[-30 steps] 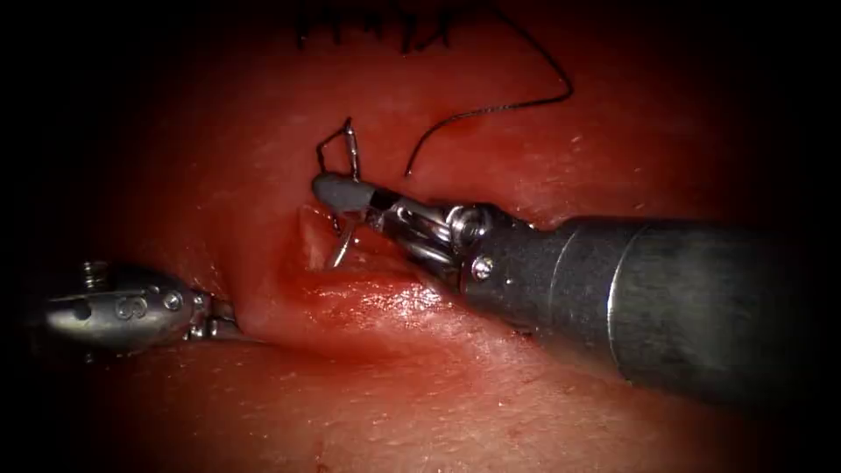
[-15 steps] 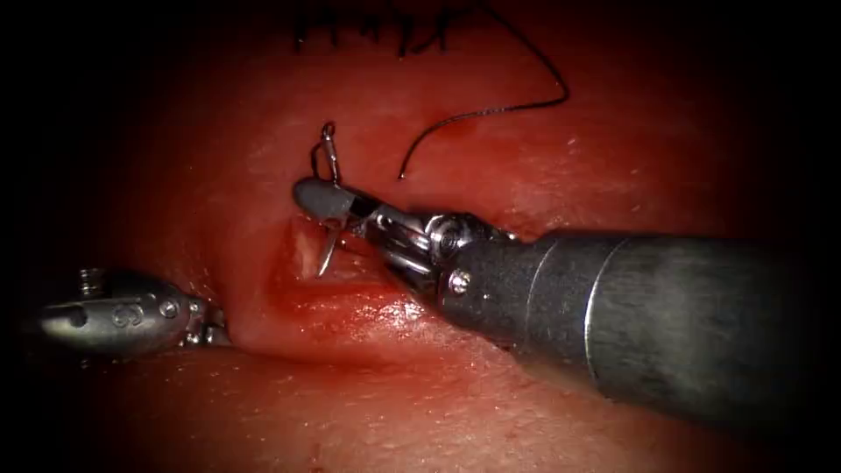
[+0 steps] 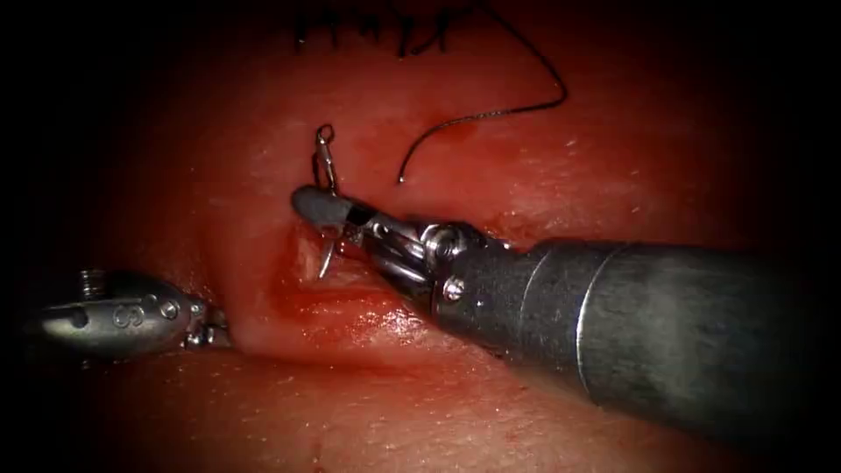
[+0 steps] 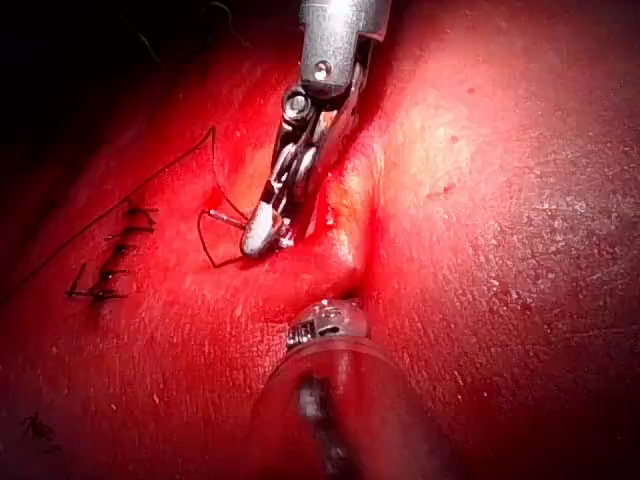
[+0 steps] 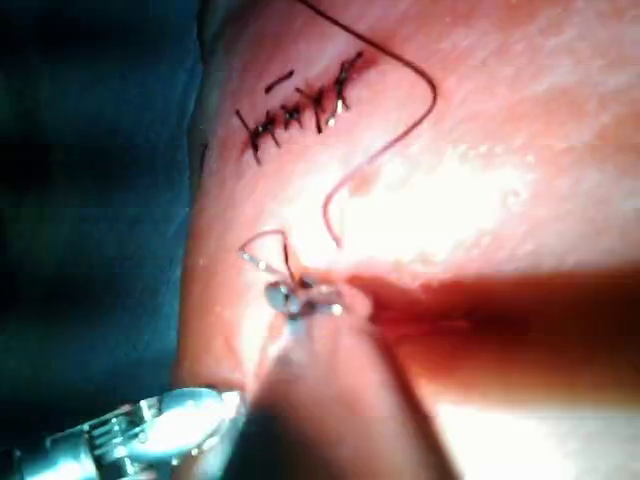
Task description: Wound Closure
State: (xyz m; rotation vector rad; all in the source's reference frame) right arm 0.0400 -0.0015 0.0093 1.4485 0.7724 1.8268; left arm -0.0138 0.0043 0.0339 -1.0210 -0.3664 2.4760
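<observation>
- The right arm's tool (image 3: 317, 207) is seen entering from the right in the endoscope view, its thick shaft laid across the tissue (image 3: 543, 149) above the cut (image 3: 337, 302).
- Its jaws are closed on the curved needle (image 3: 327, 194), gripped about midway along the curve.
- The swaged end of the needle, with a small loop of thread, is seen standing above the jaws; the pointed end is directed down below them, at the left end of the cut.
- Whether the point is in the tissue or only touching it cannot be told.
- The thread (image 3: 491, 112) is seen curving over the tissue above the right tool, from a free end near the needle out to the right and up toward the dark row of finished stitches (image 3: 377, 26) at the top edge.
- The left arm's tool (image 3: 210, 331) is seen low at the left, well apart from the needle, its tip resting against the raised tissue edge on the left of the cut.
- Its jaws cannot be made out, and it cannot be told whether anything is held.
- Open tissue is noted above the needle, between it and the stitches, crossed only by the thread; open tissue is also noted below the cut.
- Wet red fluid (image 3: 385, 320) is noted pooled along the cut.
- A stamped mark resembling "S" is read on the left tool's wrist housing; no other writing is legible.
</observation>
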